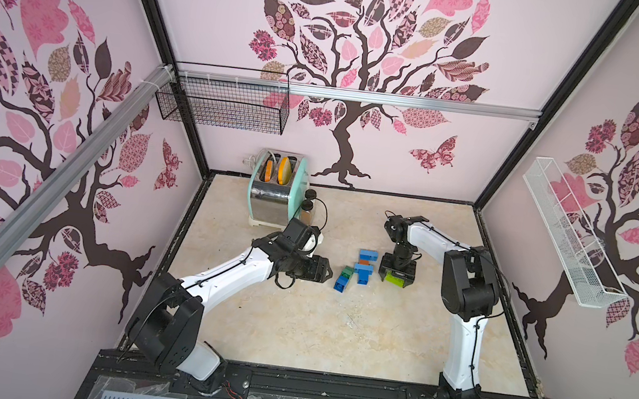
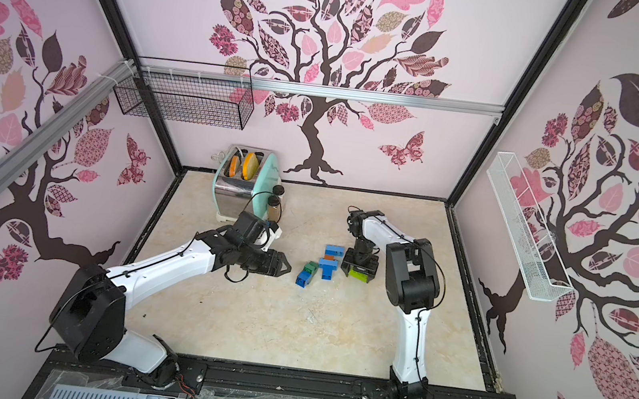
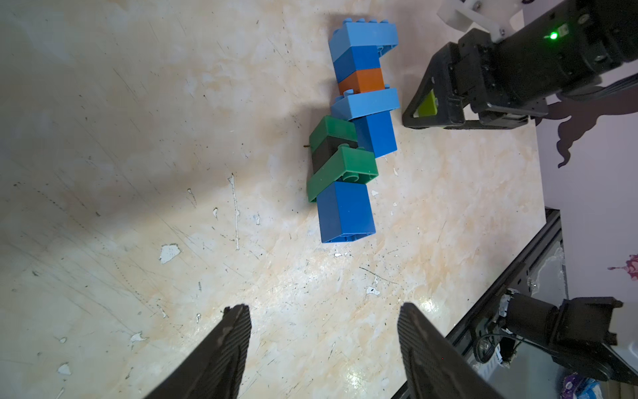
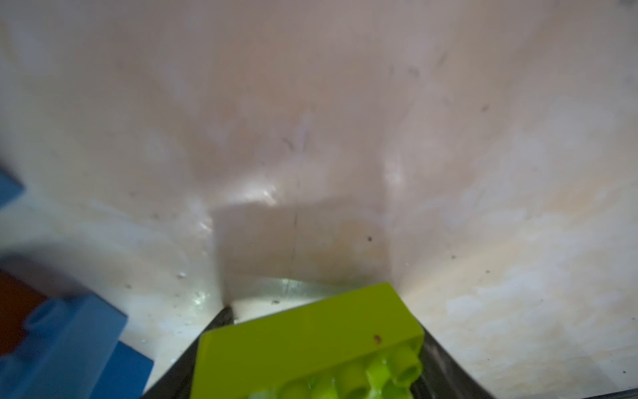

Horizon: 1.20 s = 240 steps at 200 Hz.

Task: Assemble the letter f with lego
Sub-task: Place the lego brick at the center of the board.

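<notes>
Viewing from above: in both top views the lego build (image 1: 358,270) lies flat on the surface (image 1: 292,331) between the two arms, well clear of the toaster (image 1: 275,190) at the back.
Left hand, top views: the left hand (image 1: 327,272) hovers just beside the build's green end and points at it.
Right hand, top views: the right hand (image 1: 398,273) points down just beside the build's other side, with a lime brick (image 1: 393,278) showing between its fingers.
Left wrist view, hand: the left hand's two fingers stand apart with nothing between them.
Left wrist view, build: one run goes light blue bar (image 3: 366,34), blue, orange-brown, a second light blue bar, then blue. A green, black and blue stack (image 3: 341,179) leans askew against its end. I cannot tell whether the two runs are clicked together.
Right wrist view: blurred, but the lime brick fills the gap between the dark fingers, so the right hand looks clamped on it, low over the surface and near the blue bricks.
Done so far: a stem with two cross bars reads as most of an f.
Left to do: probably adding the lime brick, then straightening and joining the crooked lower stack.
</notes>
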Each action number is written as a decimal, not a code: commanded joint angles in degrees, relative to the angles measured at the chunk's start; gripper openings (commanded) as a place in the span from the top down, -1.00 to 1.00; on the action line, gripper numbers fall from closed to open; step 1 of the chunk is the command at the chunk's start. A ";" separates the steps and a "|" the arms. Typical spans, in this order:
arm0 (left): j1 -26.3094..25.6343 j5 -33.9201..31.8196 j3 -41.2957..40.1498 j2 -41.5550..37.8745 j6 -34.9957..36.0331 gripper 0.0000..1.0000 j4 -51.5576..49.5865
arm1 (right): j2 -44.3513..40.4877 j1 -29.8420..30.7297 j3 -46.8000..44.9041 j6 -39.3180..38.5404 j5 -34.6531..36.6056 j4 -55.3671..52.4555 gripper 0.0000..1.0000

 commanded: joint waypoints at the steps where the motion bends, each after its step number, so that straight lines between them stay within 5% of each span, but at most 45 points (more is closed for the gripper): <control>1: -2.37 -3.81 2.49 -0.55 5.32 -0.42 -2.36 | -1.02 0.22 -2.50 1.30 1.06 3.97 -0.45; 65: -6.38 -6.42 12.41 7.53 11.72 -0.43 -1.23 | -6.30 0.19 -5.74 -0.49 0.67 4.85 -0.70; 144: -6.74 -7.55 33.57 26.66 24.14 -0.39 -19.03 | -23.45 0.44 -8.32 -1.64 -4.03 3.76 -0.77; 240: -7.17 -9.76 49.10 40.75 25.38 -0.37 -24.79 | -37.30 0.43 -13.23 -4.98 -7.12 0.24 -0.81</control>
